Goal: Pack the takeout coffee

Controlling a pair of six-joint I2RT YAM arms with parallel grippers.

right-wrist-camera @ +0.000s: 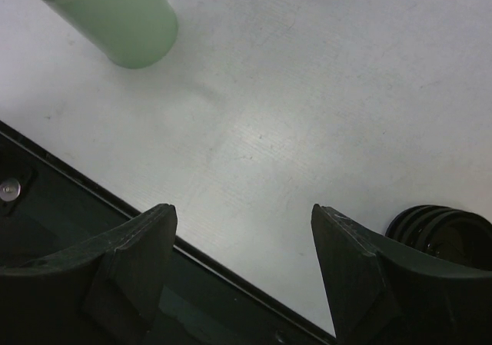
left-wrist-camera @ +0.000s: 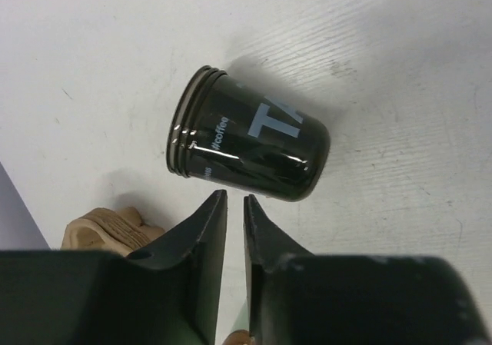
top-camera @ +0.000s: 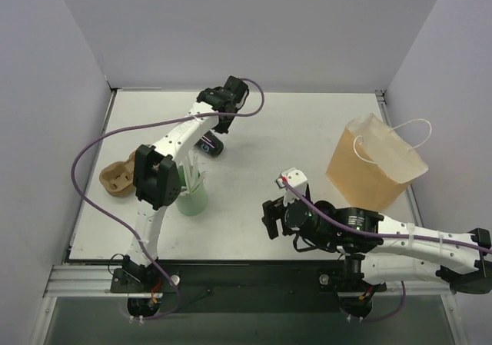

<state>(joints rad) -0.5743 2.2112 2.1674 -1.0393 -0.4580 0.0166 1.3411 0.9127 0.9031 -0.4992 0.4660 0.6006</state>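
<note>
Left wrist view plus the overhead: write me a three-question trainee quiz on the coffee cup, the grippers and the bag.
1. True or false: the black coffee cup stands upright.
2. Which is nearer the cup? A: left gripper. B: right gripper.
3. Fill in: the paper bag stands on the robot's ____ side.
Key: 1 false, it lies on its side; 2 A; 3 right.
</note>
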